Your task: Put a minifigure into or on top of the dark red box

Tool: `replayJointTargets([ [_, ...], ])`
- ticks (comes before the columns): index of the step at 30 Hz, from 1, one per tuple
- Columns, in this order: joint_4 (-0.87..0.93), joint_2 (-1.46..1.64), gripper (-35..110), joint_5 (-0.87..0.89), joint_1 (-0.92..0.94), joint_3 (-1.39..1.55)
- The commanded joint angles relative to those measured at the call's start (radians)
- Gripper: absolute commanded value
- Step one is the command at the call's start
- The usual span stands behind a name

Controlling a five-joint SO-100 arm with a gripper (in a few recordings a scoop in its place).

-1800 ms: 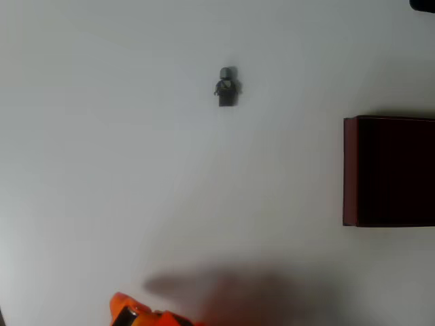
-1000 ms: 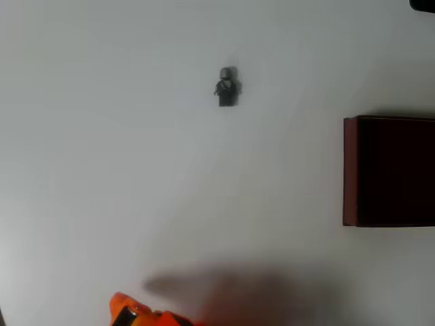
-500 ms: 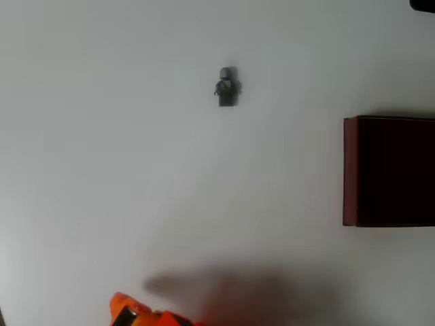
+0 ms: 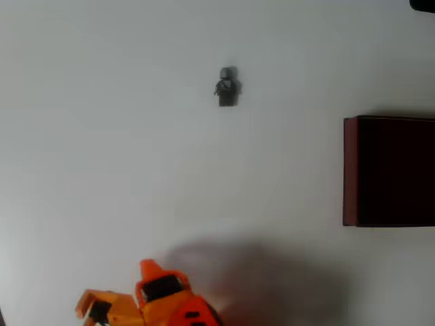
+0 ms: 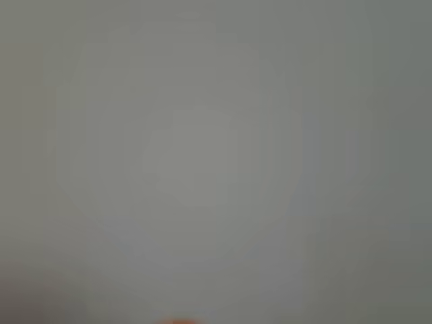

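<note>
The minifigure (image 4: 228, 86), grey head and torso over dark legs, lies alone on the white table in the upper middle of the overhead view. The dark red box (image 4: 350, 170) sits at the right edge, its near-black inside facing up and its right part cut off by the frame. My orange gripper (image 4: 148, 269) enters from the bottom left, far below the figure and well left of the box. Its two orange fingertips stand apart with nothing between them. The wrist view is a blurred pale grey surface with an orange sliver (image 5: 179, 321) at the bottom edge.
The white table (image 4: 102, 149) spreads wide between the gripper, the figure and the box. The arm's soft shadow (image 4: 265, 285) falls on the table to the right of the gripper. A dark object (image 4: 425, 4) pokes in at the top right corner.
The gripper has pushed further into the overhead view from the bottom edge, up and slightly right, and its two fingers now show. Figure and box have not moved.
</note>
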Motion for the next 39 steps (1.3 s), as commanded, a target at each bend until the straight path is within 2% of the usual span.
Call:
replayJointTargets([
  [1,0.0,0.009,10,0.396,-0.023,-0.041],
  [2,0.023,0.009,12,0.545,-0.003,-0.074],
  [5,-0.006,0.002,14,0.776,0.049,-0.167],
  [7,-0.095,-0.017,15,0.844,0.075,-0.196],
  [9,-0.11,-0.026,16,1.005,0.087,-0.199],
  [11,-0.225,-0.035,18,1.046,0.103,-0.173],
  [14,-0.273,-0.071,20,1.289,0.092,-0.117],
  [18,-0.318,-0.25,23,1.394,0.15,-0.152],
  [24,-0.262,-0.888,25,1.304,0.278,-0.569],
  [28,-0.276,-1.181,25,1.267,0.325,-0.77],
  [34,-0.295,-1.413,26,1.169,0.428,-0.945],
  [39,-0.417,-1.505,26,1.086,0.503,-0.957],
])
